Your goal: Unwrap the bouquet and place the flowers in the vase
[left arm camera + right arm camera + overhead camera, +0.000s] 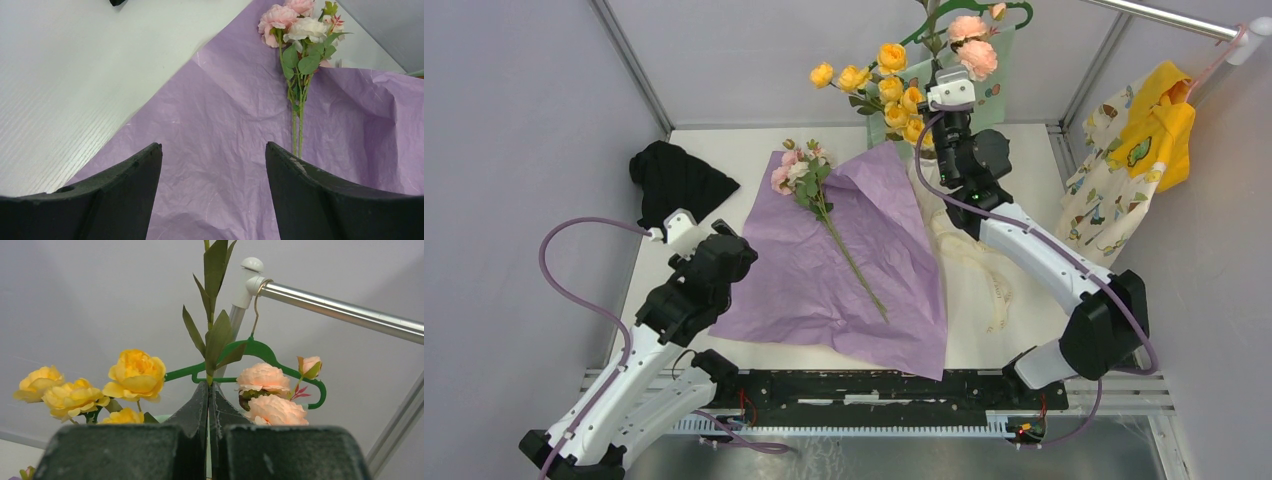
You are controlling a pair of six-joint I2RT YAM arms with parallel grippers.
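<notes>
Your right tool [208, 390] is squeezed tight on a thin green leafy stem [216, 337]. It is lifted high at the back of the white table [724, 150]. Around it hang the yellow fabric roses [889, 85] and the fluffy pink roses [972, 45]. The tall white ribbed vase does not show plainly in any view. It is likely hidden below the bunch and the arm, so find its rim before you go down.

Hold the stems straight up and down. Bring them slowly over the mouth, then lower them so every stem end goes inside, not beside it. A green plastic hanger [260, 347] is close behind the blooms, so stay clear or a leaf may snag. Let go only when the stems sit deep.

Your left tool [213, 150] has its fingers wide apart with nothing in it. It hangs well above the table, at the left edge of the crinkled purple wrapping paper [824, 270], which is spread flat. One sprig of pink and cream roses [799, 172] lies on that paper, ahead of the left tool. It goes next. Pinch it on the thin stem, not on the soft blooms. The cream ribbon [984, 270] lies loose just right of the paper, so leave it there.
</notes>
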